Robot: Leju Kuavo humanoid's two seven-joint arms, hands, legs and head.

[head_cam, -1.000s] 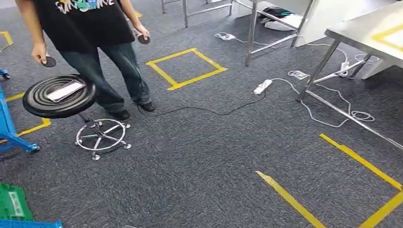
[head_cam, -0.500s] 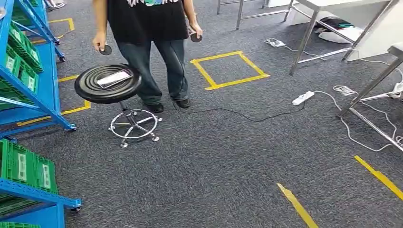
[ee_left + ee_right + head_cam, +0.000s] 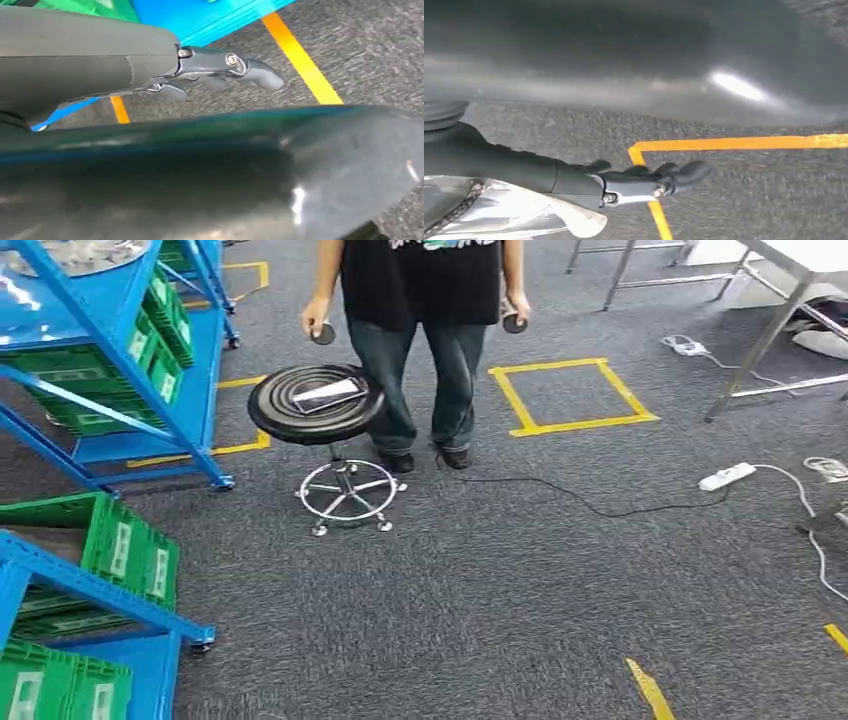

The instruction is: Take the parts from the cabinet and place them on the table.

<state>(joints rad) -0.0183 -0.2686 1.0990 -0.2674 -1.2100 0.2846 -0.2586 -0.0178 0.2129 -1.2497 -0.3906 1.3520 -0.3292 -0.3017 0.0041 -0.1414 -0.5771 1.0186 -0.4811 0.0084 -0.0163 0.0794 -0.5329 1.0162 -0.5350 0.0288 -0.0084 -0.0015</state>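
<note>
At the far left we are looking at the blue metal shelving cabinet, its tilted shelves holding green plastic bins; a second blue rack with more green crates is sitting nearer us at the lower left. On the top shelf something silvery is lying, perhaps the parts, though we cannot tell from this angle. Just right of the cabinet a round black stool on a chrome ring base is standing with a flat white-edged tablet lying on its seat. Behind it a person in a black shirt and jeans is standing between us and the open floor, holding a small dark disc in each hand. Further right a square of yellow tape is marking the carpet, a black cable is trailing to a white power strip, and steel table legs are rising at the edge.

Compared with half a second ago, the whole scene is sliding rightward: the camera is turning left, bringing more of the cabinet in.

The floor is grey carpet. Our left hand and right hand are hanging over it, fingers loosely extended and holding nothing.
</note>
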